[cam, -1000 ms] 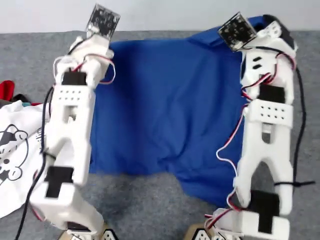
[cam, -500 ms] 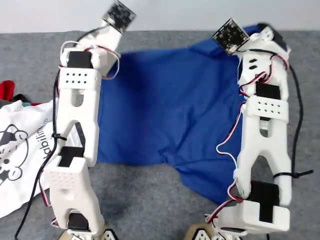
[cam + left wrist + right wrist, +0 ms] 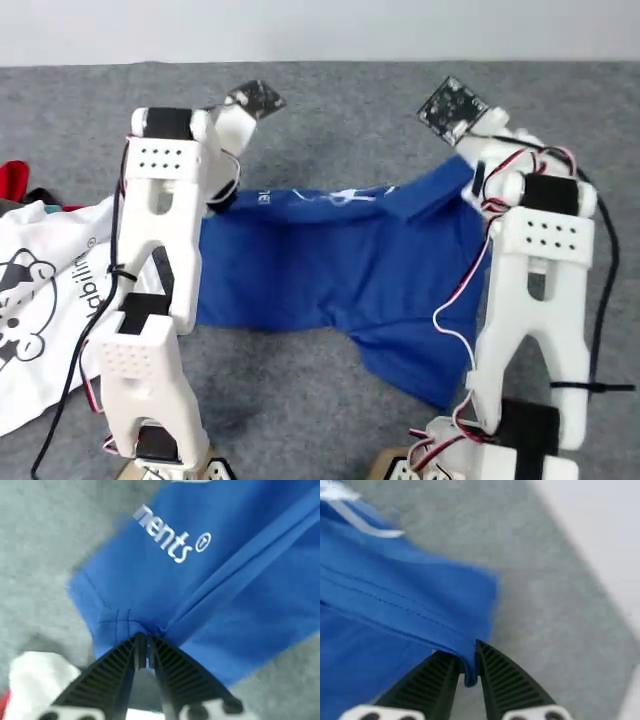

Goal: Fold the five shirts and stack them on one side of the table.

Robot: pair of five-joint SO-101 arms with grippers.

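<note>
Blue shirt (image 3: 330, 270) doubled over on grey surface (image 3: 350, 120), far edge folded toward the arms. Left hand (image 3: 142, 642) clenched on one corner hem, right hand (image 3: 467, 655) clenched on opposite corner. White shirt (image 3: 40, 290) beside left arm.

Bright, even light; soft shadow edges the blue shirt (image 3: 340, 270).

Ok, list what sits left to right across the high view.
White printed fabric shirt → left white plastic arm → blue fabric shirt with white lettering → right white plastic arm.
</note>
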